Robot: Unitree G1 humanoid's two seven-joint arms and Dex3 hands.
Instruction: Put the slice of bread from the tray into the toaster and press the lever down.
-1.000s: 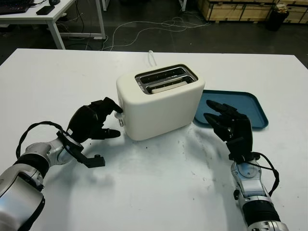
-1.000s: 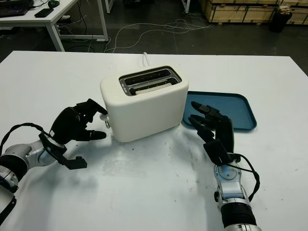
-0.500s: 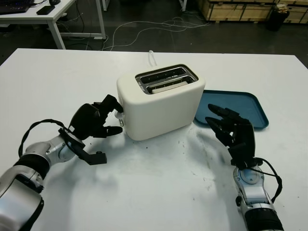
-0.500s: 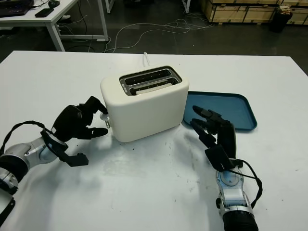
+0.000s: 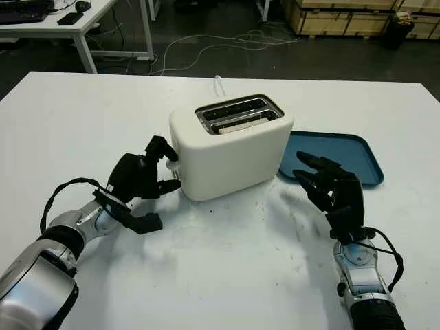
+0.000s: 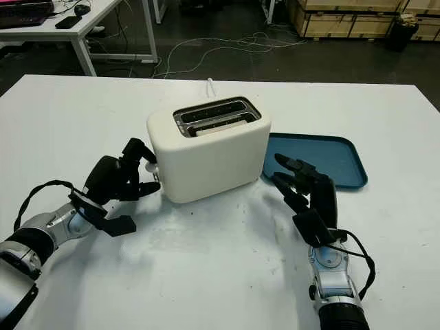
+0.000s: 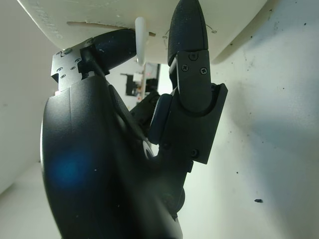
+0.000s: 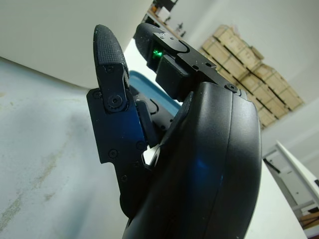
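Left hand (image 5: pixel 143 177): fingers curled around toaster (image 5: pixel 230 146) lever (image 7: pixel 141 39). Right hand (image 5: pixel 333 192): open, holding nothing, beside tray (image 5: pixel 357 155).

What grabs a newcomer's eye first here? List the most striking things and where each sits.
The cream toaster stands mid-table, a bread slice showing in its nearer slot. The left robot hand presses against the toaster's left end, fingers on either side of the small white lever. The right robot hand is open, raised above the table in front of the blue tray that lies right of the toaster.
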